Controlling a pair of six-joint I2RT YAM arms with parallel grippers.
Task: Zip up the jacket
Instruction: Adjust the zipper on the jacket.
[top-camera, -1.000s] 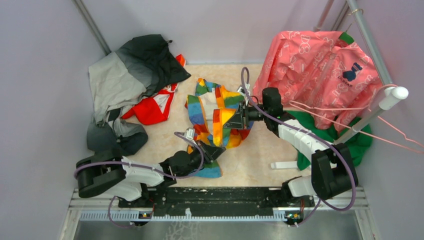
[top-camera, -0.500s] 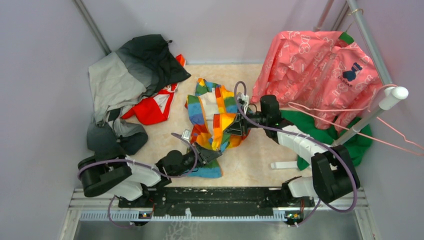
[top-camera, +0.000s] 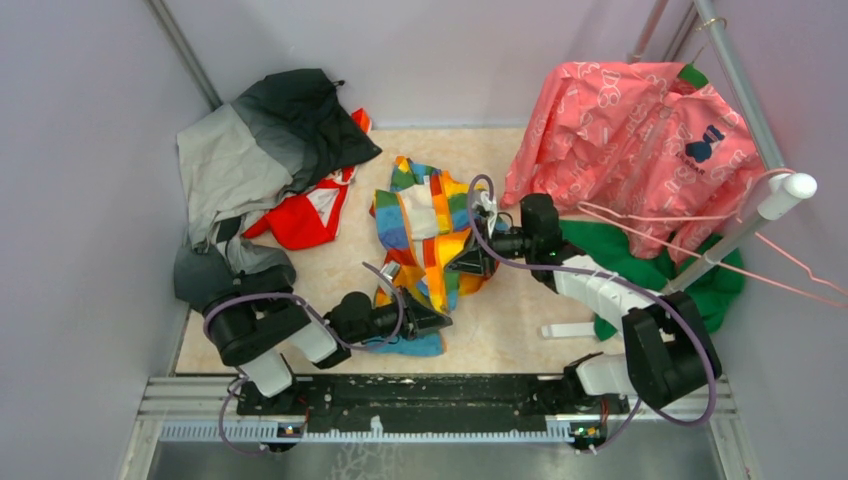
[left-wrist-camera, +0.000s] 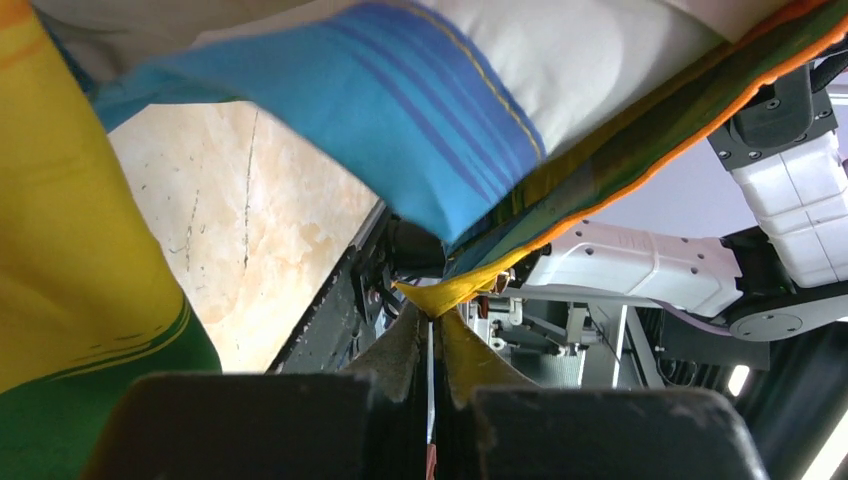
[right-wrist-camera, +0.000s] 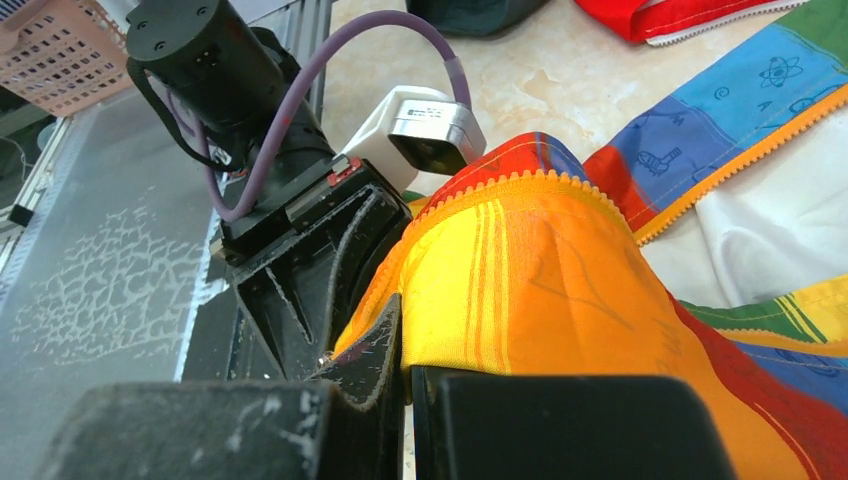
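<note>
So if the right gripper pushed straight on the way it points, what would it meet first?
Past the fold of the jacket it holds, probably the left gripper, close ahead, though depth is unclear.

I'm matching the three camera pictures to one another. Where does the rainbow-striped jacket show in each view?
Top external: the jacket lies crumpled at the middle of the tabletop.
Left wrist: the jacket hangs across the top and left, with blue and yellow stripes close up.
Right wrist: the jacket fills the right half, with a yellow-orange fold in front.
Shared landmark: the beige marbled tabletop, at the middle left in the left wrist view and at the top in the right wrist view.
</note>
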